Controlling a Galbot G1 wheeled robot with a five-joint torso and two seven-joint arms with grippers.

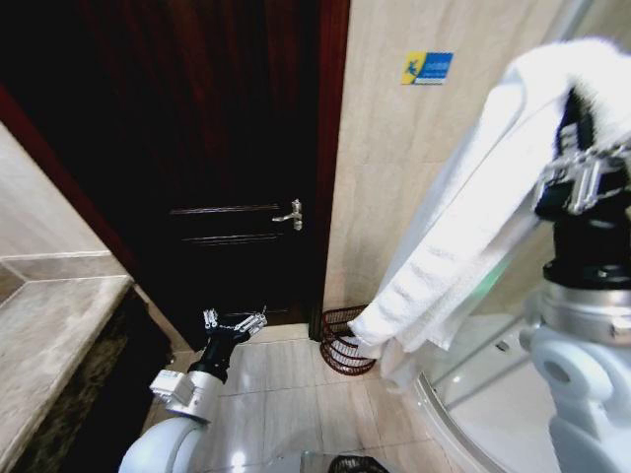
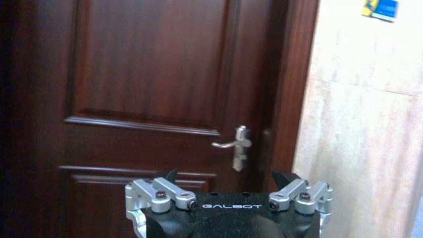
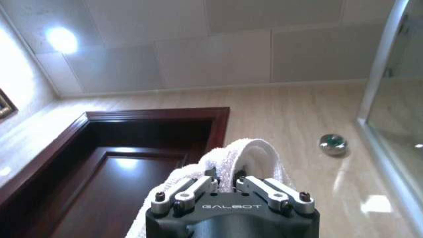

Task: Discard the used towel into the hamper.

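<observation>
At the far left of the head view, a beige stone worktop [image 1: 54,325] with a dark speckled front runs along the wall. Beside it, low over the pale tiled floor [image 1: 286,394], the left gripper [image 1: 235,320] sits at the end of its white arm, idle, pointing toward the tall, dark red-brown panelled wooden door [image 1: 212,128]. In the left wrist view its jaws stand released, well apart, with nothing between them, and the door's silver lever handle [image 2: 235,145] shows past them.

To the right of the door frame, the round, dark red-brown openwork wire hamper [image 1: 343,340] stands on the floor against the beige tiled wall [image 1: 414,158], near the corner where the door frame meets the wall. A small blue and yellow sticker [image 1: 427,67] is fixed high on that wall.

Further right, the thick white terry towel [image 1: 463,227] hangs from high up, draping diagonally down so that its lower end lies in front of the hamper's right rim in the head view; whether it touches the hamper I cannot tell. The right gripper [image 1: 582,172] is raised at the right edge, its jaws clenched on the upper part of the towel, which folds over them. In the right wrist view the jaws point up at the ceiling with the towel's fold pinched between them. Behind the right arm curves a glass shower enclosure [image 1: 493,379].
</observation>
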